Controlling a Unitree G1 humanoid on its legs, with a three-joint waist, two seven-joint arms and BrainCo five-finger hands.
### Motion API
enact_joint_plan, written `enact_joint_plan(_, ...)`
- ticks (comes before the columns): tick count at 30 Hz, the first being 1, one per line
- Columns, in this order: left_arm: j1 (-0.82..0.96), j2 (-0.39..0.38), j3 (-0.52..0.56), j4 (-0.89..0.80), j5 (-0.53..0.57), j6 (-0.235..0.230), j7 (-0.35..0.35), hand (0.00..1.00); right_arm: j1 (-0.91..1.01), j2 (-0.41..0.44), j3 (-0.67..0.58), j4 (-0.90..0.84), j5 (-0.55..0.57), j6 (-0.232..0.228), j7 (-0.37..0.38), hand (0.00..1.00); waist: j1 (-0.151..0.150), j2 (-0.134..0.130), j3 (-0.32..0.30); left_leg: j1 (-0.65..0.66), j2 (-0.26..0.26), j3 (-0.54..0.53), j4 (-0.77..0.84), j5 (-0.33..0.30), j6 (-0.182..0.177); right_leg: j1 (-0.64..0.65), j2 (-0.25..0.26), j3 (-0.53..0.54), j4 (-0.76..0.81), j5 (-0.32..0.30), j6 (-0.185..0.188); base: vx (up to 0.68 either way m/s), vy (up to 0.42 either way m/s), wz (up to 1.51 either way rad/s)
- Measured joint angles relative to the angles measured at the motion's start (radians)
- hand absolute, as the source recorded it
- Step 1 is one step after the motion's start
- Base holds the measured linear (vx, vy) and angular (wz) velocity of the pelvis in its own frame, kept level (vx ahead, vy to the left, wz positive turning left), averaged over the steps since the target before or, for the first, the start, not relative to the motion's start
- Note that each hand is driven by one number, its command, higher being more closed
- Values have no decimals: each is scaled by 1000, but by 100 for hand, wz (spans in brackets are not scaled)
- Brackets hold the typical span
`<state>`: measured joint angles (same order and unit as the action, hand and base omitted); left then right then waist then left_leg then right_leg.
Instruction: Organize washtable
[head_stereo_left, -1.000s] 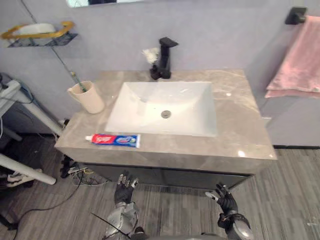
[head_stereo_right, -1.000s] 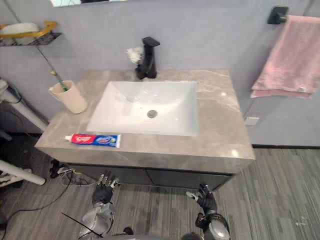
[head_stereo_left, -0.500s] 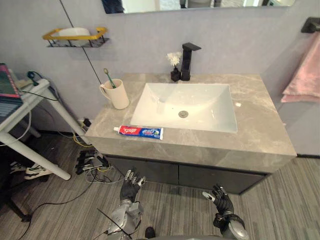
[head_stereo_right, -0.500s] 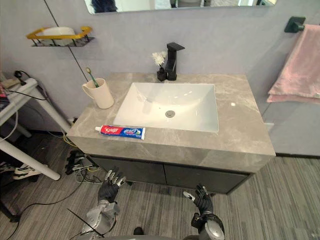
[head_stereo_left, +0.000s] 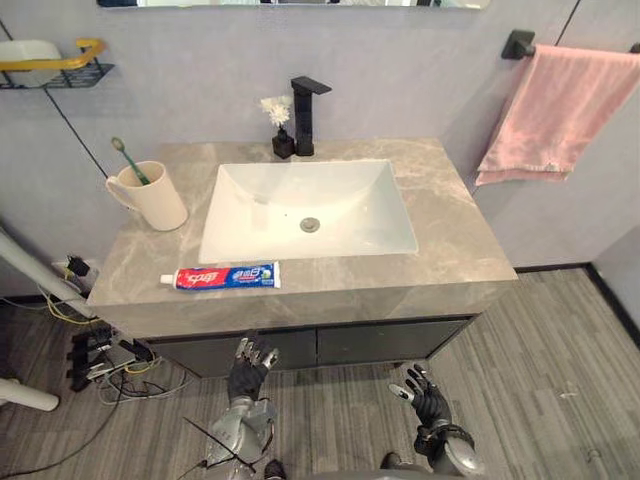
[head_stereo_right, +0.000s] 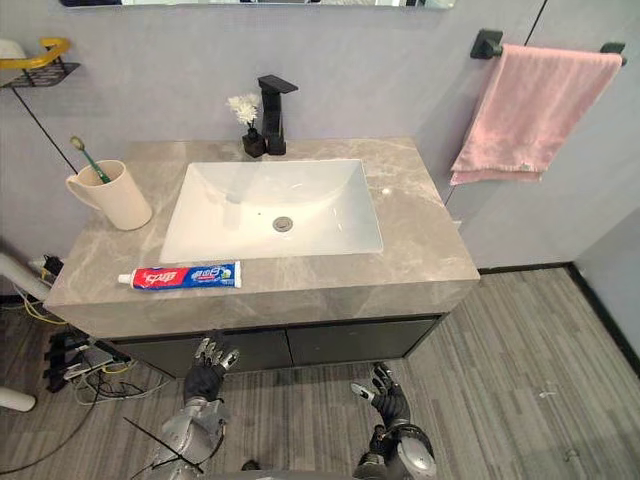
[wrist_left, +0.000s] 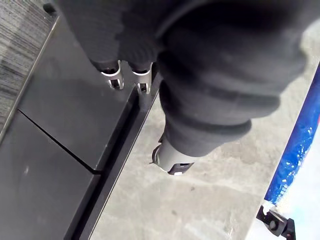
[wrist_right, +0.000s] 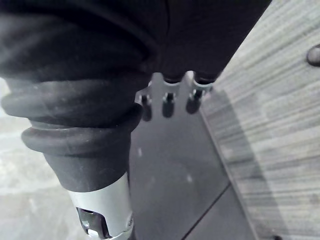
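marble top (head_stereo_left: 450, 240): toothpaste (head_stereo_left: 228, 277) at front edge | toothbrush (head_stereo_left: 127, 160) half hid in cup (head_stereo_left: 158, 198) | l hand (head_stereo_left: 245, 372) + r hand (head_stereo_left: 428, 400) fingers spread, empty

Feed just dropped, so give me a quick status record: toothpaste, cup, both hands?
toothpaste tube: flat on the counter, near its front edge, before the sink's left corner
cup: upright at the counter's left, toothbrush standing in it
left hand: open, empty, low before the cabinet
right hand: open, empty, low before the cabinet
faucet: behind the sink, flower vase beside it
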<state>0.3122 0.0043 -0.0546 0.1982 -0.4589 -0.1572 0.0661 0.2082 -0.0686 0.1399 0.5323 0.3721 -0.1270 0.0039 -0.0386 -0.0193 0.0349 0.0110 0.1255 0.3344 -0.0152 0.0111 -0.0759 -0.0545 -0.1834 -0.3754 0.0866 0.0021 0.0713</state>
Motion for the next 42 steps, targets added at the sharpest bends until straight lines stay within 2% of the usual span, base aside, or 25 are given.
enact_joint_plan(3, -3, 6, 28, 0, -5, -5, 2, 0, -62, -13, 28, 0, -10, -1, 1, 0, 19, -13, 7, -51, -2, -122, 81, -6, 1, -4, 5, 33, -41, 26, -3, 0, -45, -22)
enact_joint_plan(4, -9, 11, 27, 0, -5, -6, 1, 0, -80, -20, 36, 0, -10, -2, 1, 0, 36, -13, 9, -81, -6, -231, 121, -14, -8, -8, 7, 46, -60, 39, -6, -28, -22, -10)
enact_joint_plan(5, -9, 10, 27, 0, -5, -6, 1, 0, -84, -21, 36, 0, -10, -2, 1, 0, 38, -12, 9, -82, -6, -243, 124, -17, -10, -8, 8, 48, -63, 40, -5, -36, -7, -16)
enact_joint_plan(6, -9, 7, 26, 0, -5, -7, 2, 0, -88, -21, 36, 0, -10, -3, 2, 0, 51, -4, 10, -83, -3, -261, 125, -30, -9, -8, 14, 54, -76, 44, -9, -25, 9, -12)
enact_joint_plan(7, -8, 6, 25, 0, -5, -7, 2, 0, -91, -21, 36, 0, -11, -3, 2, 0, 54, 1, 13, -83, -2, -264, 125, -38, -4, -8, 17, 56, -79, 45, -9, -36, 20, -6)
enact_joint_plan(9, -6, 3, 25, 0, -5, -7, 1, 0, -94, -24, 34, 0, -10, -3, 2, 0, 54, 26, 18, -83, 2, -299, 115, -72, -12, -6, 29, 68, -90, 51, 2, -44, 37, 5)
enact_joint_plan(10, -6, 4, 26, 0, -5, -7, 1, 0, -90, -25, 33, 0, -10, -3, 2, 0, 54, 31, 17, -82, 2, -306, 111, -80, -20, -6, 31, 74, -92, 54, 6, -39, 60, -3)
enact_joint_plan(13, -4, 18, 27, -3, -4, -6, -1, 0, -42, -12, 26, -1, -8, -3, 20, 0, 53, 20, 10, -60, -16, -302, 83, -80, -20, 9, 27, 127, -121, 67, 19, -18, 62, -5)
enact_joint_plan(18, 13, 17, 28, -4, -1, -5, -1, 0, 8, -15, 12, -2, 21, 0, 22, 0, 49, 21, 7, -25, -20, -289, 65, -81, -19, 35, 26, 142, -143, 77, 30, 22, 8, -6)
enact_joint_plan(19, 44, 3, 24, 8, -1, -1, -20, 0, 26, -13, -14, 3, 50, 6, 42, 0, 48, -3, -45, 5, -23, -252, 50, -86, -14, 41, 27, 180, -161, 91, 30, 28, -8, -6)
enact_joint_plan(24, 43, 4, 25, 8, -1, -1, -20, 0, 26, -13, -16, 3, 50, 6, 42, 0, 48, -4, -44, 3, -23, -252, 50, -86, -14, 41, 27, 179, -164, 94, 31, 0, 0, 0)
enact_joint_plan(32, 4, 12, 26, 51, 32, 2, -15, 0, 26, 3, -91, -15, 45, 7, 29, 0, 48, -7, -29, -52, -25, -282, 84, -88, -13, 48, 21, 122, -183, 105, 33, -15, -4, 16)
enact_joint_plan(35, -50, 10, 27, 51, 40, 3, 5, 0, 14, -6, -131, -54, 18, 18, 19, 0, 55, 0, 27, -126, -21, -333, 174, -104, -11, 53, 1, 37, -162, 97, 38, -62, 37, 69)
enact_joint_plan(37, -45, 7, 27, 51, 41, 5, 7, 0, 15, -8, -148, -65, 18, 19, 17, 0, 55, 4, 34, -138, -22, -329, 176, -119, 1, 63, -11, 18, -154, 92, 43, -63, 55, 44)
enact_joint_plan(39, -31, -13, 23, 51, 41, 8, 7, 0, 25, -15, -177, -99, 23, 17, 15, 0, 49, 10, 39, -154, 29, -199, 228, -129, 7, 71, -37, -17, -115, 65, 55, -17, 65, 56)
enact_joint_plan(40, -29, -21, 21, 51, 41, 9, 6, 0, 27, -16, -180, -99, 24, 17, 14, 0, 50, 15, 39, -161, 38, -172, 252, -131, 5, 69, -48, -25, -98, 55, 58, 7, 165, 50)
enact_joint_plan(42, -23, -35, 21, 52, 39, 17, 8, 0, 35, -30, -200, -99, 54, 17, 3, 0, 53, 25, 40, -206, 45, -122, 358, -176, 20, 61, -86, -36, -60, 37, 78, 3, 247, 25)
